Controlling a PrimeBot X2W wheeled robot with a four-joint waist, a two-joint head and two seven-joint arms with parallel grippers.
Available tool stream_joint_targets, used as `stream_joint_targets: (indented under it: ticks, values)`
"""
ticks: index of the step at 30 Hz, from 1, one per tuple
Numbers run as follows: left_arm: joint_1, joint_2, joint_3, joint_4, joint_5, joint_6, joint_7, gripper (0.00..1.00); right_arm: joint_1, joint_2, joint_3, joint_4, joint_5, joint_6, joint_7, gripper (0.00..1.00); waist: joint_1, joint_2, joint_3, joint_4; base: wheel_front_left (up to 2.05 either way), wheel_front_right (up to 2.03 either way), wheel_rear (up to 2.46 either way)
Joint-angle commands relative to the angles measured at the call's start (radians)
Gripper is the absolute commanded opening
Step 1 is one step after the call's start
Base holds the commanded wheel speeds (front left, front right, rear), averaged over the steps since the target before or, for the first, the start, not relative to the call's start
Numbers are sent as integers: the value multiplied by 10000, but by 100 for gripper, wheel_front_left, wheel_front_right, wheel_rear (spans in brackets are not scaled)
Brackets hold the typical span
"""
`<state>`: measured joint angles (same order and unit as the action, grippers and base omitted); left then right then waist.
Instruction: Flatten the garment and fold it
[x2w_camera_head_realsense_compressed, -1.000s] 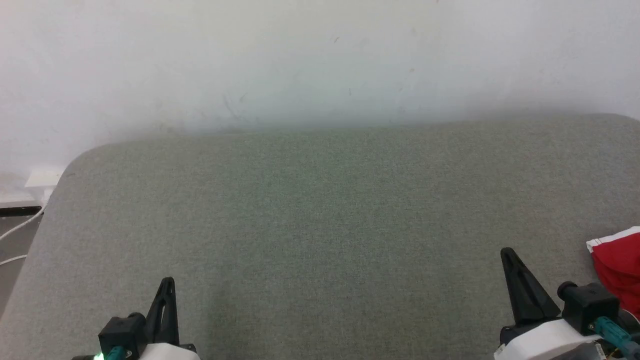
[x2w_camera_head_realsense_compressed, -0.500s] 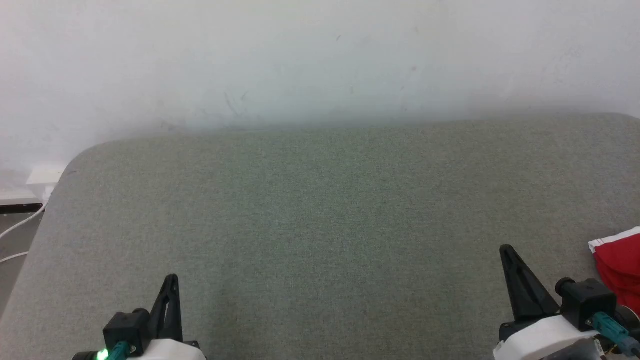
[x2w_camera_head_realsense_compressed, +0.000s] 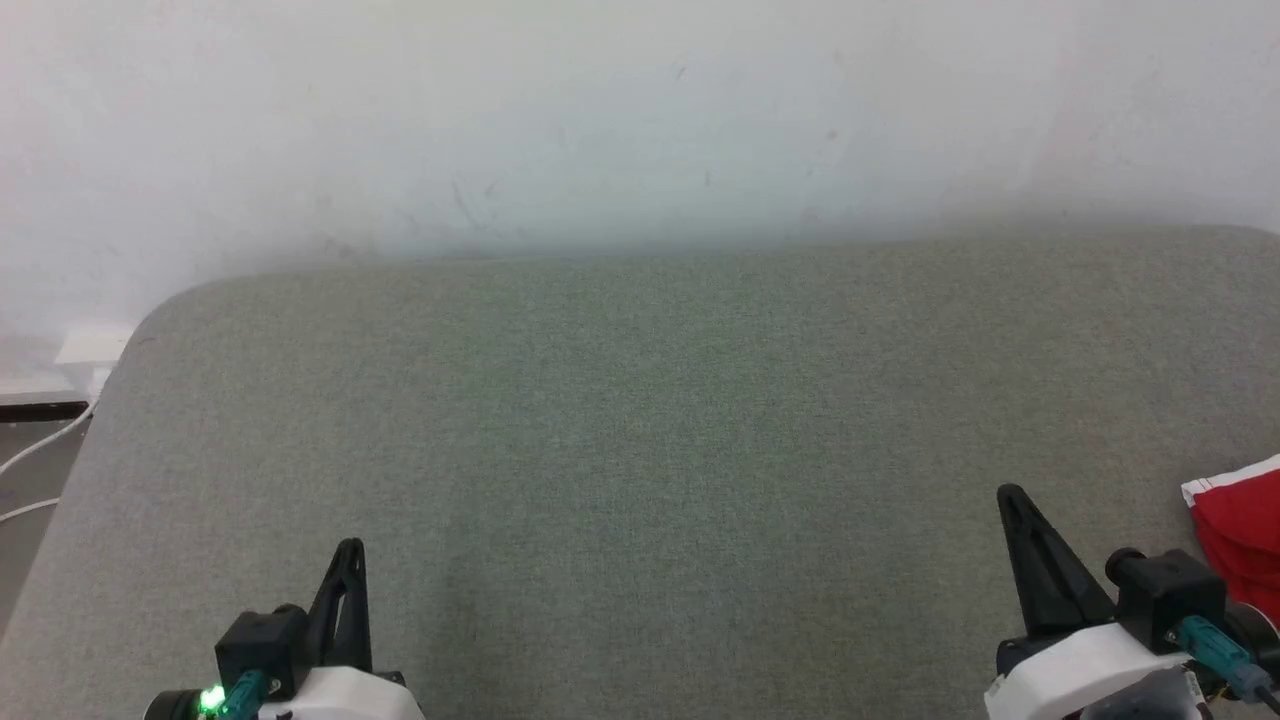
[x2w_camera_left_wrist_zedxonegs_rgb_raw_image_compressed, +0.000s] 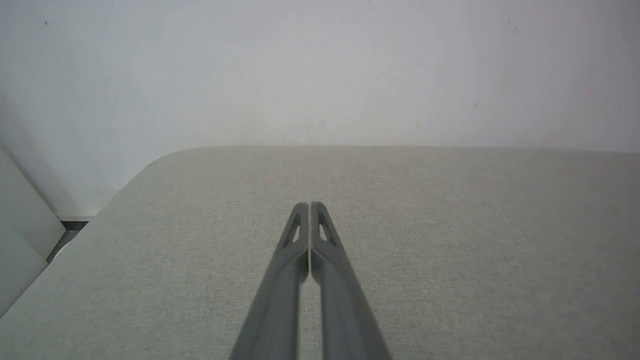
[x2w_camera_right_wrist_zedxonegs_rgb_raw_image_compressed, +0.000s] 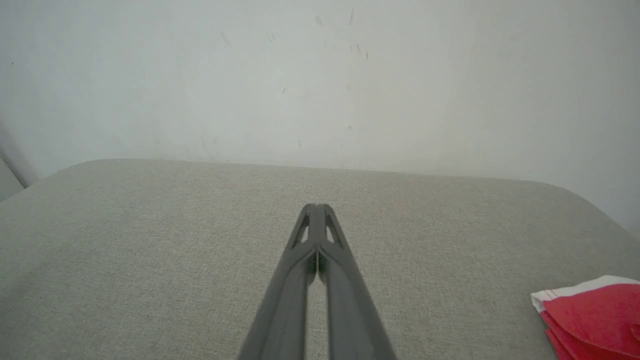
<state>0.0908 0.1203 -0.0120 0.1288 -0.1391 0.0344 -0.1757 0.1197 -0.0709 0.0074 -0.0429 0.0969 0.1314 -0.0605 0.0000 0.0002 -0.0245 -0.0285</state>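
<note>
The left gripper (x2w_camera_left_wrist_zedxonegs_rgb_raw_image_compressed: 310, 205) and right gripper (x2w_camera_right_wrist_zedxonegs_rgb_raw_image_compressed: 316, 206) (long dark fingers) are pressed closed, empty. The bright red, white-trimmed fabric garment (x2w_camera_right_wrist_zedxonegs_rgb_raw_image_compressed: 595, 317) lies apart.

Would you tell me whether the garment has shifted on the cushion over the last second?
No. The garment drifts slightly rightward in the head view together with the wall marks, so the camera moved, not it.

The grey padded surface (x2w_camera_head_realsense_compressed: 640, 450) and far wall (x2w_camera_head_realsense_compressed: 640, 120) are viewed from above by the head camera, low by both wrist cameras; the garment (x2w_camera_head_realsense_compressed: 1240, 530) is shared with the right one.
</note>
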Motion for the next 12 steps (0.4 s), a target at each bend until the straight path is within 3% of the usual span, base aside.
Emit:
stream_joint_targets:
  ticks: [1, 12]
  values:
    - [-192, -36, 21, -94, 125, -95, 56, 0, -202, 40, -12, 52, -84, -1, 51, 0, 0, -2, 5, 6, 0, 0, 0]
    - [-283, -121, 34, -246, 286, -127, 273, 0, -329, 61, -20, 100, -197, -2, 122, 0, 0, -2, 35, 42, 0, 0, 0]
